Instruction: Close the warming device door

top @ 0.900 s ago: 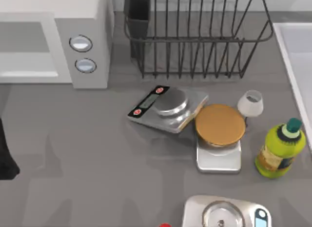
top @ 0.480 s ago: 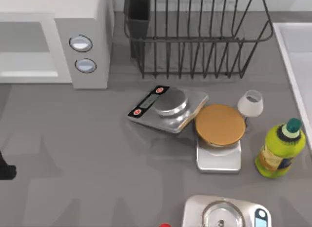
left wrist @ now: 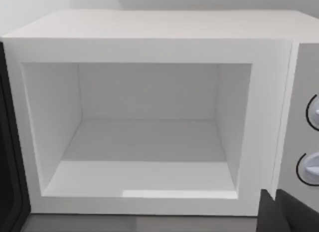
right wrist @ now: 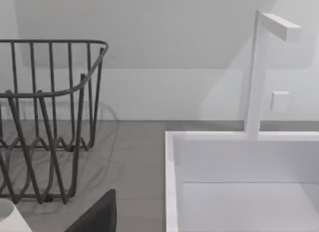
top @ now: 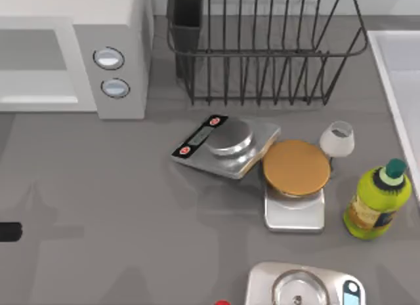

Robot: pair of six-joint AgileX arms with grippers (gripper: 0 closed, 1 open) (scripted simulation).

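The microwave is open.

The microwave (top: 72, 56) sits upper left in the top view, door (left wrist: 7, 157) swung out. I cannot tell if my left pincer (top: 8, 231) is wide or narrow. A push that misses the door could leave it open.

No legible text or labels

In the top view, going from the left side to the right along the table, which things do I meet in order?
Microwave → flat silver scales with the red buttons → scales carrying a round brown disc → small white cup → yellow-green bottle.
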